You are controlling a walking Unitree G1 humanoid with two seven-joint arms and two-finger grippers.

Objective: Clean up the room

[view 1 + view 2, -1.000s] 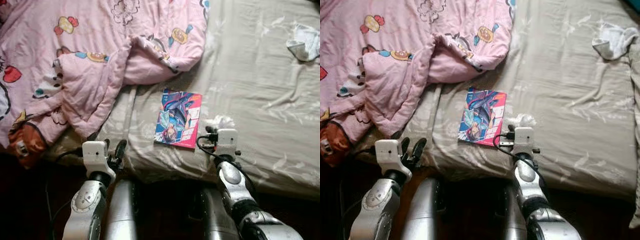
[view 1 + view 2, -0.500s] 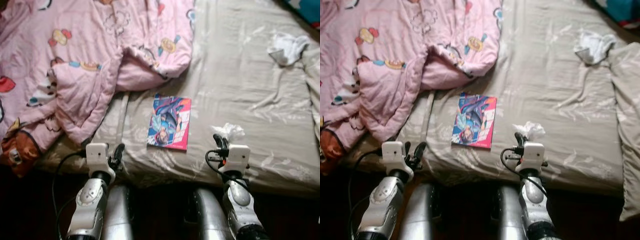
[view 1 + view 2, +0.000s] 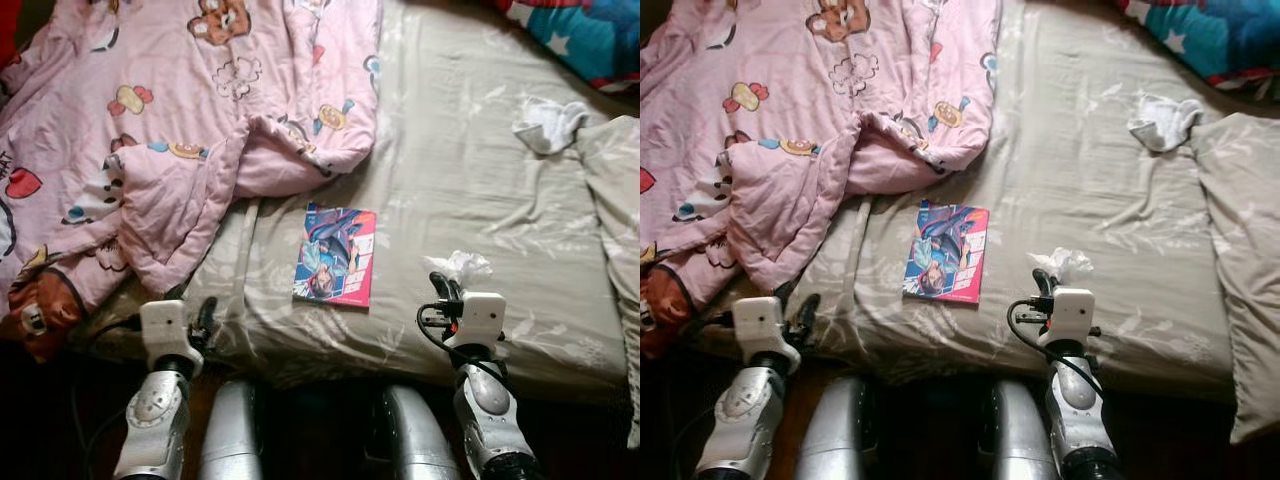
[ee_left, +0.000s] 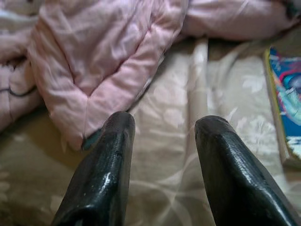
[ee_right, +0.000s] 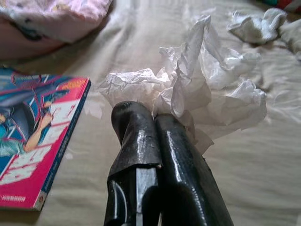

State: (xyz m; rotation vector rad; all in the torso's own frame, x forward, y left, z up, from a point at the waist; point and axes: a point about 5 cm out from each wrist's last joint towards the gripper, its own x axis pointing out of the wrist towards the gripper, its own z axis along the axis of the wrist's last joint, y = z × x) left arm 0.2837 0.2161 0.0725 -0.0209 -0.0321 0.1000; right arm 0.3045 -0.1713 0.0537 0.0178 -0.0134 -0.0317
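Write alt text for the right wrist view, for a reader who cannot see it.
The right gripper has its two black fingers pressed together on a crumpled white tissue over a beige bed sheet. A colourful comic book lies flat on the sheet beside it, with a pink quilt and a crumpled white cloth farther off.

Book (image 4: 288,113) cut off at edge

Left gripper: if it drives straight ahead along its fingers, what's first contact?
Likely the folded edge of the pink quilt just beyond. The left gripper is open; the comic book lies off to one side. Depth is uncertain.
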